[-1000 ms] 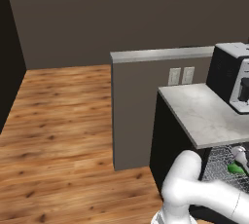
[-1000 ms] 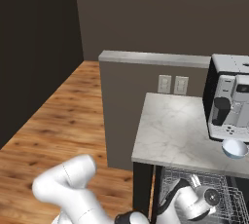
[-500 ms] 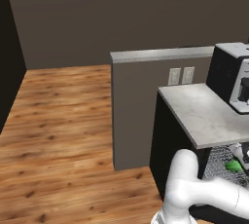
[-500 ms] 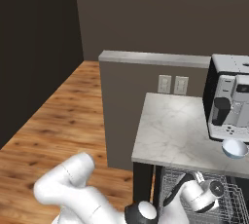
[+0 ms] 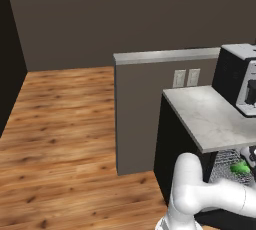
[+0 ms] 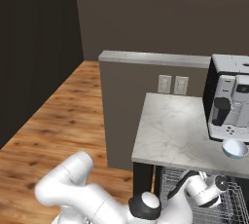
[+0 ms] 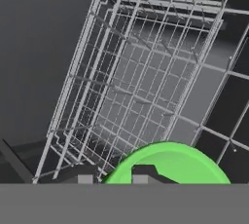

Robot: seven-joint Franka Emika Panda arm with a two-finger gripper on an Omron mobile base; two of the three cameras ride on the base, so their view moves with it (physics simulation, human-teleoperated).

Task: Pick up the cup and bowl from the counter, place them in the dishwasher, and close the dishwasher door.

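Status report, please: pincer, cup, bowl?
Pincer at green tapered cup's rim, over silver wire rack. White rounded bowl on marbled counter. Nothing in the way.

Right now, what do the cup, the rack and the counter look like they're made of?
Cup: probably plastic, matte flat bright green. Rack: likely metal wire, thin silvery rods in a grid. Counter: looks like polished marbled stone, pale grey-white with faint veins.
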